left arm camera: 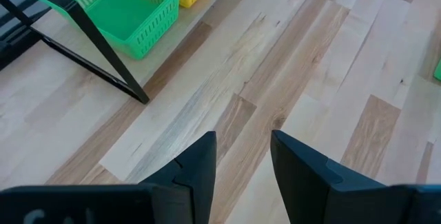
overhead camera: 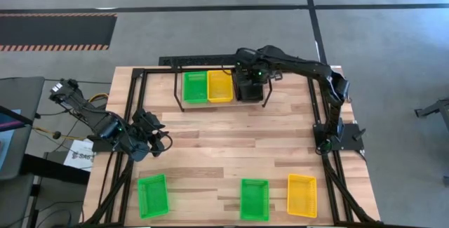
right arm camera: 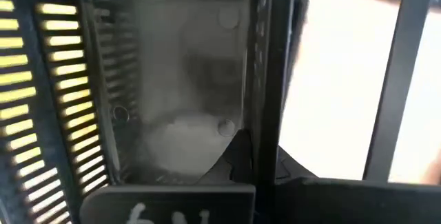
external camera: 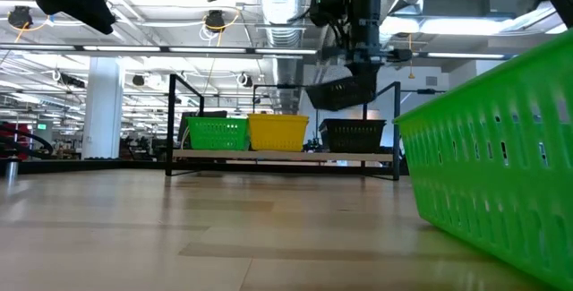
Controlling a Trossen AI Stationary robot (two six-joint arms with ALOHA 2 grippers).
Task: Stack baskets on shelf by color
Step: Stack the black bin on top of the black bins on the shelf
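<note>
The shelf (external camera: 269, 156) stands at the table's far edge. On it rest a green basket (external camera: 218, 133), a yellow basket (external camera: 278, 132) and a black basket (external camera: 354, 135), side by side on their bottoms. Above the black one hangs a second black basket (external camera: 343, 92), tilted, with my right gripper (right arm camera: 265, 162) shut on it. In the high view that gripper (overhead camera: 252, 72) is over the shelf's right end. My left gripper (left arm camera: 242, 138) is open above the table's left side (overhead camera: 156, 134), with nothing between its fingers. My right gripper holds the upper black basket by one side wall at its rim (right arm camera: 265, 114). One finger (right arm camera: 238, 158) is inside the basket and the other outside. The fingers come from above, pointing steeply down. The basket hangs tilted, clear of the black basket under it.
Near the table's front edge lie a green basket (overhead camera: 153, 196), another green basket (overhead camera: 255, 199) and a yellow basket (overhead camera: 302, 195). One green basket (external camera: 501, 157) fills the low view's right foreground. Bare wood lies between these and the shelf.
</note>
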